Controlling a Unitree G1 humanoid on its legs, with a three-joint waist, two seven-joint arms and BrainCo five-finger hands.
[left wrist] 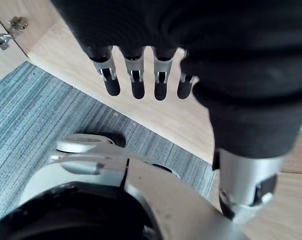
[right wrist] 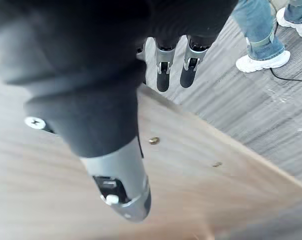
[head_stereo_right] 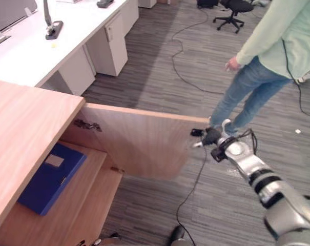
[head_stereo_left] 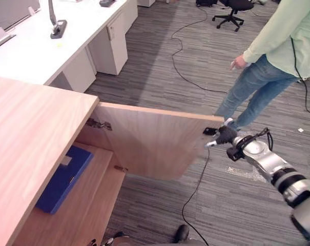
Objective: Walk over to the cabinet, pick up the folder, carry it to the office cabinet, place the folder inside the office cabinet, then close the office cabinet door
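One blue folder (head_stereo_left: 62, 179) lies flat on the shelf (head_stereo_left: 93, 202) inside the office cabinet (head_stereo_left: 32, 128), at 8 o'clock in the head view. Cabinet door (head_stereo_left: 149, 146) stands open, swung out toward 3 o'clock. Right hand (head_stereo_left: 225, 135) sits at the door's free edge, its fingers (right wrist: 163, 77) straight, reaching past the edge, holding nothing. Left hand (left wrist: 137, 80): fingers straight and relaxed, empty, above the wooden board at the cabinet's open front. Person (head_stereo_left: 277, 51) stands at 2 o'clock.

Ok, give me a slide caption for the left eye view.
Right robot hand at the edge of the open cabinet door, blue folder lying inside.
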